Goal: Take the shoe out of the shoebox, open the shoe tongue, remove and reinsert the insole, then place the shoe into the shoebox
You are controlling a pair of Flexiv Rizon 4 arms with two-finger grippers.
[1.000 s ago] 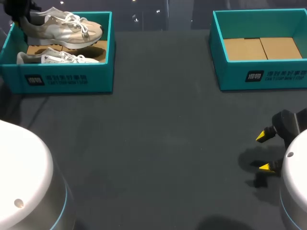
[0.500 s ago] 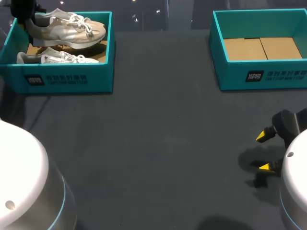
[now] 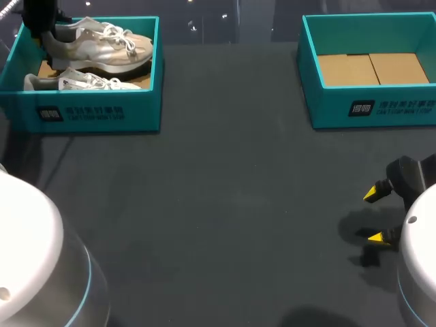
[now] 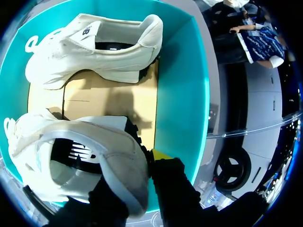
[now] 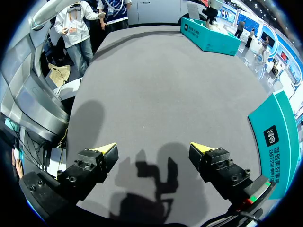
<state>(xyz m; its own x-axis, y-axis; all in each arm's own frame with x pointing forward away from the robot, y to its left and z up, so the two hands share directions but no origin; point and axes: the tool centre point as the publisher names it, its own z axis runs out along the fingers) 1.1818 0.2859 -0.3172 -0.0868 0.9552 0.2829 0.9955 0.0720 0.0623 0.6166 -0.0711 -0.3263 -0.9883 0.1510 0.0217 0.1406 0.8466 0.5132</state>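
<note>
**Left fingers hold the shoe by its heel partly inside the left box, toe toward the open counter**

The left fingers [image 4: 161, 156] are closed narrowly on the heel collar of the shoe [image 3: 102, 46], one tip outside the heel and the other inside the opening. The shoe hangs partly inside the left shoebox [image 3: 95, 112], in its far half. Its long axis runs along the box, heel at the fingers and toe aimed toward the middle of the counter [image 3: 225, 204]. The second shoe [image 3: 82, 83] lies on the box floor beside it. The left arm alone is close. The right fingers [image 5: 106, 152] stand wide and empty, low over the counter well apart from the shoe, nearer the empty right shoebox [image 3: 371, 109]. Setting the shoe down in the box looks like the next step.
</note>
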